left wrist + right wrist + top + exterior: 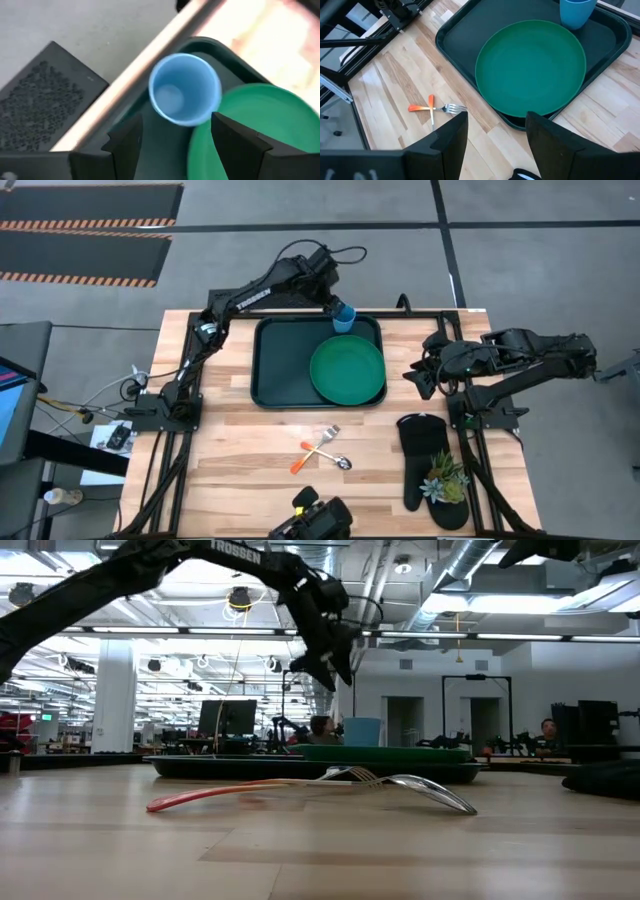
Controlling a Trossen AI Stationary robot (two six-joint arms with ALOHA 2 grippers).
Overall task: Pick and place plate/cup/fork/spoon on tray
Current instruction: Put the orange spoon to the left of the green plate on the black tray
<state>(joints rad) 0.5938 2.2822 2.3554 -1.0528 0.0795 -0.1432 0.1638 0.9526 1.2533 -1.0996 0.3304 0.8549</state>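
While two pieces sit loaded, two remain out on pale wooden bench (pixel 240 450).

Large dark green rectangular tray (pixel 270 380): far centre of bench.

Round flat green plate (pixel 347 368): inside tray, right part.

Small bright blue cup (pixel 343 317): upright, tray's far right corner, touching plate edge. Left hand (pixel 172 137) above it, fingers spread, empty.

Right hand (pixel 495 132): parked right of tray, released, empty.

Orange-handled metal fork (pixel 322 438) and spoon (pixel 328 456): crossed on bare bench, near side of tray. Likely light, stiff, low-lying; pinch mid-handle.
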